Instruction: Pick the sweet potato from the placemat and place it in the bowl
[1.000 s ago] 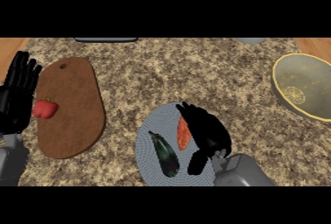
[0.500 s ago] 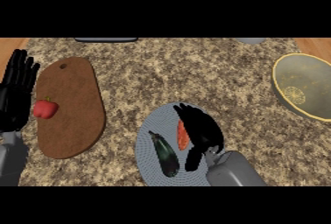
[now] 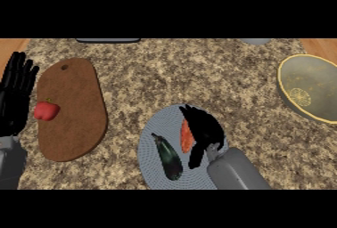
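In the head view, the right hand [image 3: 203, 129] comes up from the lower edge on its grey forearm and lies over the round grey placemat [image 3: 150, 147], fingers stretched out and slightly spread, pointing away from the robot, with the thumb hanging back toward the wrist. The orange sweet potato [image 3: 187, 137] lies on the placemat right against the left side of this hand, touching or partly tucked under the fingers; whether any finger curls beneath it cannot be told, and the hand looks laid flat rather than closed. Further left of the hand, also on the placemat and apart from the sweet potato, lies a dark eggplant [image 3: 168, 156], slanting toward the lower edge. Far to the hand's right and ahead of it, at the view's right border, stands the bowl [image 3: 291, 95], yellow-rimmed with a greenish inside, well apart from the placemat. The left hand [image 3: 16, 95] rests at the view's left edge, fingers straight, together and pointing up, holding nothing. Just to its right a brown cutting board [image 3: 77, 120] lies on the speckled desk [image 3: 178, 75], and a red pepper [image 3: 46, 110] sits on the board's left part, near this hand's fingers but not gripped by them.
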